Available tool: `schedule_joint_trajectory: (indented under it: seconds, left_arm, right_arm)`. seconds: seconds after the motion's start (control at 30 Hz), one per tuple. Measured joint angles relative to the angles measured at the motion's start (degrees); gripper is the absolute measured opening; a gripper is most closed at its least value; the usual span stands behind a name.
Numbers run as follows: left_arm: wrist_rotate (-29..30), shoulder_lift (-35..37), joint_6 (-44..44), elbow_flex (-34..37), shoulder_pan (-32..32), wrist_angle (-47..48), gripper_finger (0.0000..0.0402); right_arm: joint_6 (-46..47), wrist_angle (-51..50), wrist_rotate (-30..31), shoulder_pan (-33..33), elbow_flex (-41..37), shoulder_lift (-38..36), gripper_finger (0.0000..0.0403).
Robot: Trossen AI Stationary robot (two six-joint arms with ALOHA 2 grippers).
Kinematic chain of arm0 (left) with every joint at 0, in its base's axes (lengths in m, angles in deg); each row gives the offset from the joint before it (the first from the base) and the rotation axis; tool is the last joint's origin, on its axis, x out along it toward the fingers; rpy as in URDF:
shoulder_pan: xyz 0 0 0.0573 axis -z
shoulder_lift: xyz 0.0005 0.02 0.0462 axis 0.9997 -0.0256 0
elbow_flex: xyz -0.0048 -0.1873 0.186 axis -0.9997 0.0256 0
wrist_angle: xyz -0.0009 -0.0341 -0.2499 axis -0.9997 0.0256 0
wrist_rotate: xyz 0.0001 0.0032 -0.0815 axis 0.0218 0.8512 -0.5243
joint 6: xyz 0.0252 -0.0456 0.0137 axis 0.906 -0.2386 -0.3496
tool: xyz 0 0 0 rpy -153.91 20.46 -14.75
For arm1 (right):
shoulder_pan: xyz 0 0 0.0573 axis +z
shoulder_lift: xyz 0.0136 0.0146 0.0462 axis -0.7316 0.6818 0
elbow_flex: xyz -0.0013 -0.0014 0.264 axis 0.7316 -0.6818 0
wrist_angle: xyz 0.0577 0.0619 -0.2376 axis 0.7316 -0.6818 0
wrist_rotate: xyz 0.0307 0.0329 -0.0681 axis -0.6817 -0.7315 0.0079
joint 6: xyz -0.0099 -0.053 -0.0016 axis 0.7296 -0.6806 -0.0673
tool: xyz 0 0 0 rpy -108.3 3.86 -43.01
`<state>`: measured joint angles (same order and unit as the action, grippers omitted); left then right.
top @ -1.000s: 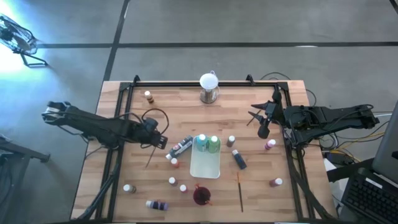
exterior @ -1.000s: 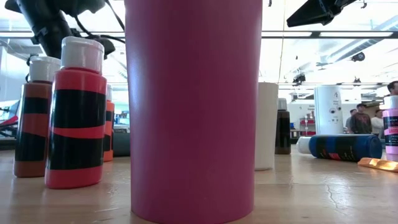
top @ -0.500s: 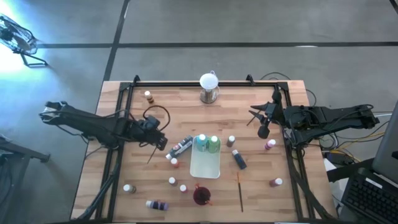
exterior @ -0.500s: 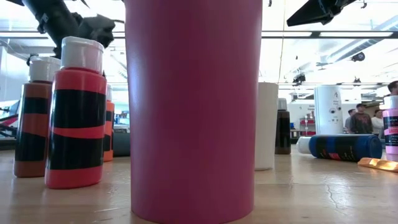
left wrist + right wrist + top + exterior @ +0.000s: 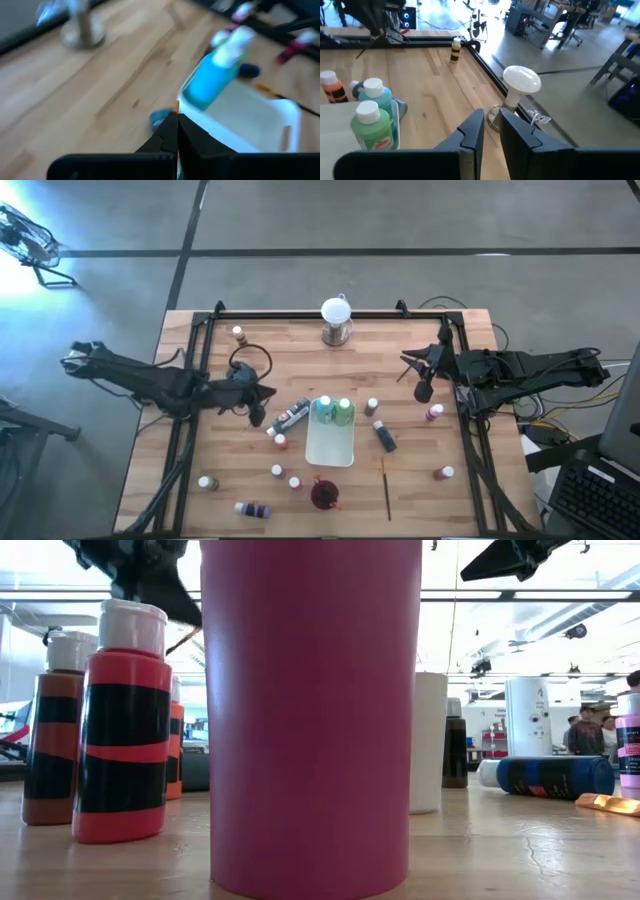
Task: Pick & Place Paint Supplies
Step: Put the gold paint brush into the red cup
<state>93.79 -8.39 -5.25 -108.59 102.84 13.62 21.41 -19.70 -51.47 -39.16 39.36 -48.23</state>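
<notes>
Fingers of the left gripper point(image 5: 176, 134) are pressed fully together, and a thin brush point(image 5: 370, 44) seems to be pinched between them; in the left wrist view only a small orange piece of it shows above the tips. This gripper hangs above the table, just left of the white tray point(image 5: 330, 450), near a bottle lying on its side point(image 5: 290, 418). From the right wrist view the brush slants down from the gripper, clear of the wood.

On the far end of the tray stand a teal bottle point(image 5: 323, 408) and a green bottle point(image 5: 345, 410), side by side. At the near end of the tray stands the dark red cup point(image 5: 322, 495). A second brush point(image 5: 386, 485) lies flat on the table to the right of the cup, and a dark blue bottle point(image 5: 385, 437) lies just right of the tray. Other small bottles are spread over the table.

Right gripper point(image 5: 489, 117) waits above the right side of the table. Its fingers leave only a narrow gap and hold nothing. A white funnel-shaped dish stands at the far edge
</notes>
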Motion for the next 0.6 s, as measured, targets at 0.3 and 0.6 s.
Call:
schedule_joint_trajectory:
  seconds: [0.3,0.6]
  left_arm:
    - [-9.7,0.2,31.2,1.5,3.7,-31.4,0.0000]
    - [-18.5,-3.5,37.9,7.8,3.7,-51.2,0.0000]
  right_arm:
    - [0.9,1.8,2.8,0.0,0.0,0.0,0.0067]
    - [1.8,1.8,3.0,0.0,0.0,0.0,0.0090]
